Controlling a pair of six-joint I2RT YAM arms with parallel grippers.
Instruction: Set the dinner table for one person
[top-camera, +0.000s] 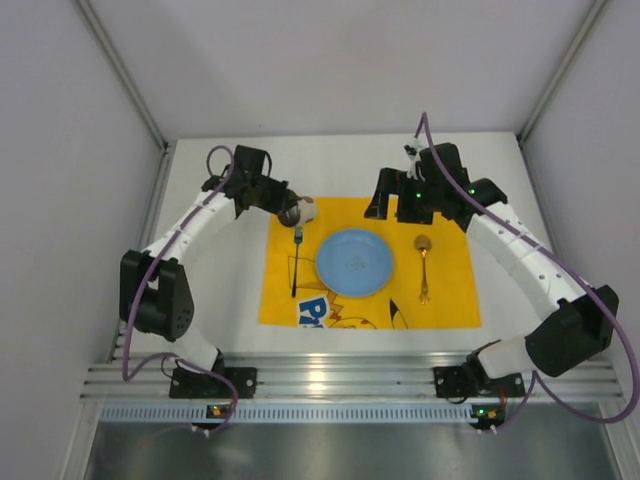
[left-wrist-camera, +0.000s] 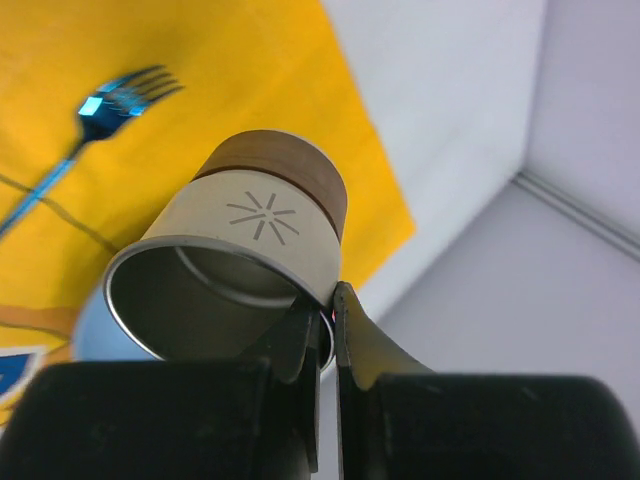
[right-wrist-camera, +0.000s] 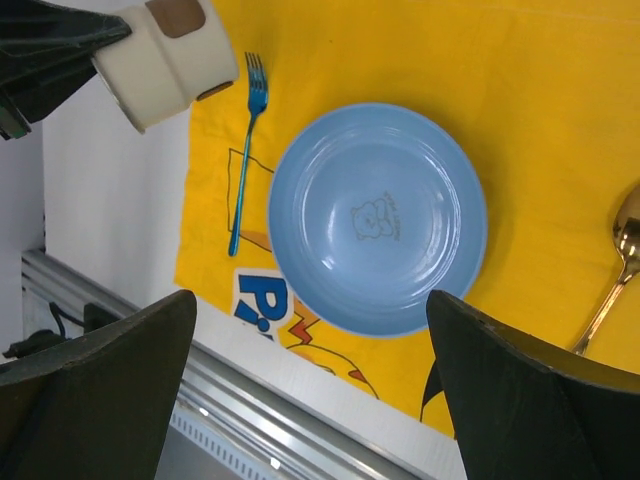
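At left wrist only: starburst (left-wrist-camera: 263, 217) on cup (left-wrist-camera: 235, 250)

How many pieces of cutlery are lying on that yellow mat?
2. A blue fork lies left of the blue plate, and a gold spoon lies right of it. None seems hidden.

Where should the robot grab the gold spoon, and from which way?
The spoon lies flat on the mat, so nothing fits under it. Probably best to pinch the middle of its thin handle from straight above; it is narrow there and clear of the plate. The open right claw is nearest.
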